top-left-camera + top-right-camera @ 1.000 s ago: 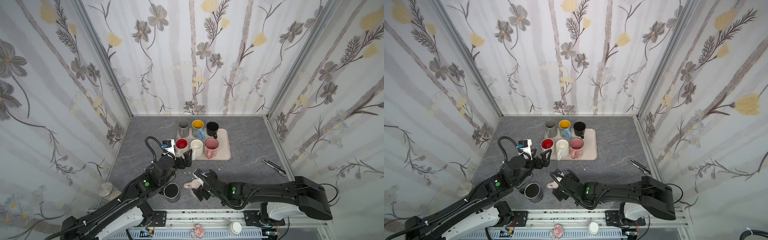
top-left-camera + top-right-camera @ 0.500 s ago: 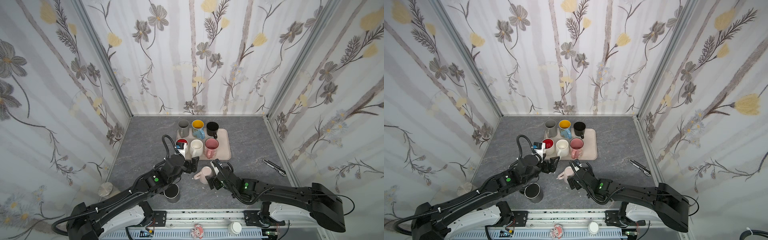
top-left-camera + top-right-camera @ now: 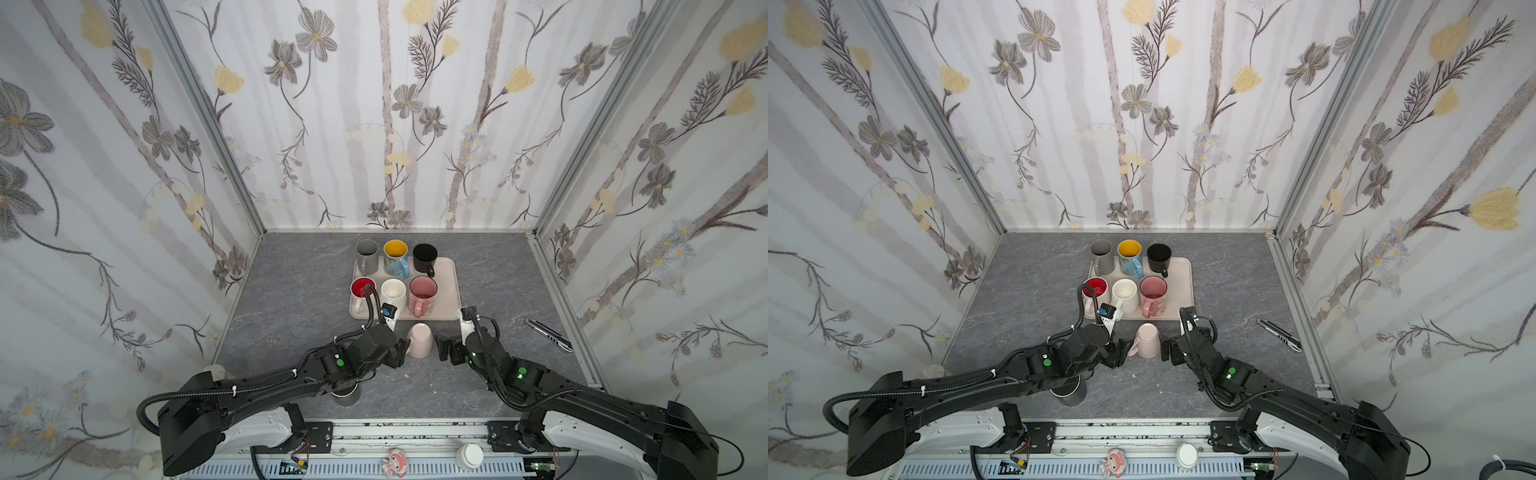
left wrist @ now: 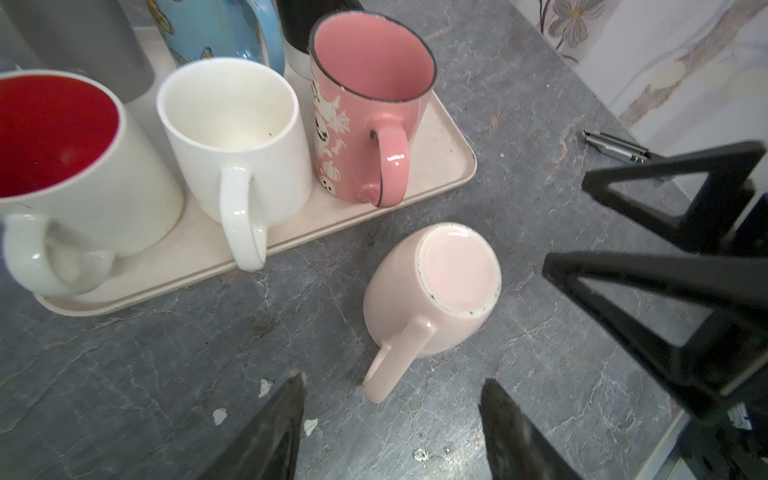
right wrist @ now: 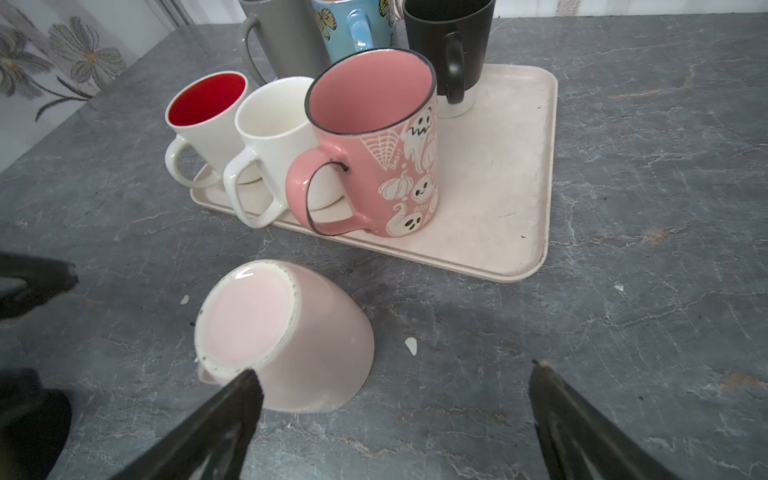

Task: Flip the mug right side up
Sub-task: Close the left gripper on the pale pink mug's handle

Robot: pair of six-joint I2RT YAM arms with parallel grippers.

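Note:
A pale pink mug (image 3: 419, 340) (image 3: 1148, 340) stands upside down on the grey table, just in front of the tray, its glazed base (image 4: 457, 272) facing up. Its handle (image 4: 395, 357) points at my left gripper (image 3: 404, 352) (image 4: 392, 378). That gripper's jaws are open either side of the handle's end, with a gap on each side. My right gripper (image 3: 441, 349) (image 5: 397, 369) is wide open on the mug's (image 5: 299, 332) other side, holding nothing; one fingertip (image 5: 249, 378) shows in front of the base's edge.
A beige tray (image 3: 446, 291) behind the mug carries several upright mugs; the nearest is a pink ghost-print one (image 3: 422, 295). A dark mug (image 3: 347, 397) stands under my left arm. A metal tool (image 3: 548, 334) lies at the right. White scraps (image 5: 410, 345) dot the table.
My left gripper has moved right and back from the tray; my right arm has moved away from the front edge toward the tray, and the pink mug with it. It now stands base up between the grippers. The left jaws have narrowed.

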